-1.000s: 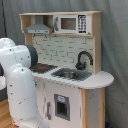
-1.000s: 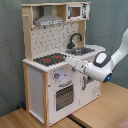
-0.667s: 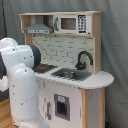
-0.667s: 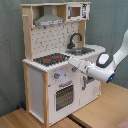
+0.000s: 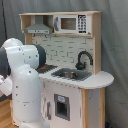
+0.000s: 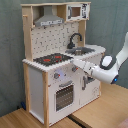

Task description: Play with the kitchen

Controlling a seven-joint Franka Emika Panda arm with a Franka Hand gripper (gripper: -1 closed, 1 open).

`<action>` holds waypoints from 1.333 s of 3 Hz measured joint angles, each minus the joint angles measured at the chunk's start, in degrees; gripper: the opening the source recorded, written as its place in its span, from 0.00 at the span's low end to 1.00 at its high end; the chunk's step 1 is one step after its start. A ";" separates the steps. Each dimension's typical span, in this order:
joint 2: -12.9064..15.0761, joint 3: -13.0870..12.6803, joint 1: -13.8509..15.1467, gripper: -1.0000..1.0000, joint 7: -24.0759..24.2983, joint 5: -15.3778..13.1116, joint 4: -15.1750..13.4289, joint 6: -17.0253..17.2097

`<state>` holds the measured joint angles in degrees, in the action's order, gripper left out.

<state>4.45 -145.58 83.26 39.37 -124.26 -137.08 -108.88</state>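
White arm's gripper sits at the white-and-wood toy kitchen front edge, likely reaching knobs; grip state unclear.

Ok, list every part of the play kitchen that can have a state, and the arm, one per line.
oven door: shut
hob: bare, nothing on it
sink: something small seems to lie in the basin, unclear what
tap: upright, spout arched over the sink
microwave door: shut
arm: reaching at the kitchen's front edge, beside the knobs; jaws not discernible
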 joint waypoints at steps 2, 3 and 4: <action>0.46 0.47 4.61 1.00 11.10 -1.99 -5.08 0.00; 0.44 0.48 6.89 1.00 16.55 -2.17 -6.76 -0.26; 0.19 0.49 7.49 1.00 22.91 -2.17 -7.93 -0.38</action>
<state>4.64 -145.09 90.75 62.28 -126.43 -145.01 -109.26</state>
